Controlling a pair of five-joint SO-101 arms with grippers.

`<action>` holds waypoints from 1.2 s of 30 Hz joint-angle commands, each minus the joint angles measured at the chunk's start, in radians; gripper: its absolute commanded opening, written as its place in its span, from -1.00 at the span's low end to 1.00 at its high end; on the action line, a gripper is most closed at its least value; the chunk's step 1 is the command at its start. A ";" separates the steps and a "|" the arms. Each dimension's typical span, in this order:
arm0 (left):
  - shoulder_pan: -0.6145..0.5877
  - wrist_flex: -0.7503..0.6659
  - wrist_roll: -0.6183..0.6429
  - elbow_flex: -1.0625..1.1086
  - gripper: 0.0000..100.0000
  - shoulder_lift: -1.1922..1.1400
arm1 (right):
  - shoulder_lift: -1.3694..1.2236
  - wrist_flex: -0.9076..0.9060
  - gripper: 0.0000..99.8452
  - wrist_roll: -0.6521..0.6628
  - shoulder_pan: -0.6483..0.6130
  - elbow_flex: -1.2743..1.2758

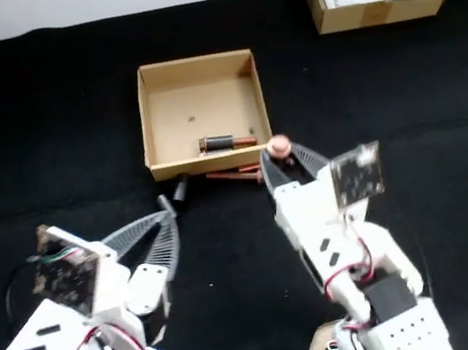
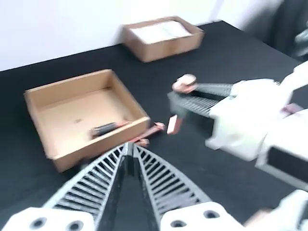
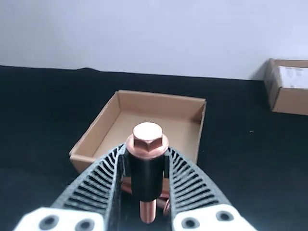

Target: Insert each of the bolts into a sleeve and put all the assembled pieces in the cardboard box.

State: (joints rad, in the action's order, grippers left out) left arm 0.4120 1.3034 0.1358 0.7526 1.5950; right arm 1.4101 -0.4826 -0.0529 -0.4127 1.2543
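Right wrist view has the right gripper [image 3: 146, 155] clamped on a black sleeve [image 3: 146, 175] with a copper bolt [image 3: 147, 138] run through it. The hexagonal head sits at one end of the sleeve and the shank pokes out of the other. The ribbed fingers [image 3: 98, 180] are spread only as far as the sleeve's width and press on both of its sides. The cardboard box [image 3: 96, 135] lies beyond the held piece.

From the high view, the right gripper [image 1: 282, 152] is at the box's [image 1: 194, 63] near right corner, with the bolt head [image 1: 279, 144] showing between the fingertips. One assembled piece [image 1: 227, 143] lies on its side inside the box, close to the near wall. Two or so loose bolts [image 1: 236, 175] rest on the black table [image 1: 49, 143] just outside that wall, and a loose sleeve [image 1: 181, 188] sits beside them.

The left gripper [image 1: 168, 211] is near that loose sleeve, its tips pointing toward it. In the left wrist view its fingers [image 2: 159, 183] are brought together at the tips [image 2: 129, 148], and nothing can be made out between them. The same view shows the box [image 2: 98, 144] with the assembled piece [image 2: 107, 128] inside and the loose bolts [image 2: 153, 129] at its corner. A second box [image 1: 377, 12] with a printed sheet in it stands at the far right of the table.
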 commanded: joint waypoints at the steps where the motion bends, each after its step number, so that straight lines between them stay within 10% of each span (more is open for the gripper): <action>1: -0.091 0.003 -0.031 0.067 -0.98 0.119 | -0.249 0.001 -0.99 -0.003 0.013 -0.286; 6: -0.262 0.014 -0.043 0.176 -0.98 0.232 | -0.529 -0.110 -0.99 0.066 -0.039 -0.542; 21: -0.753 0.041 -0.049 0.456 -0.98 0.219 | -1.043 -0.124 -0.99 0.895 -0.133 -0.837; 36: -0.875 -0.381 -0.048 0.817 -0.98 0.220 | -1.520 -0.122 -0.99 1.200 -0.111 -1.107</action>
State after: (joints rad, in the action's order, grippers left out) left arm -0.4427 0.9797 0.0928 1.5367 1.8098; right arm -0.0522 -0.6053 1.1224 -0.5370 0.2570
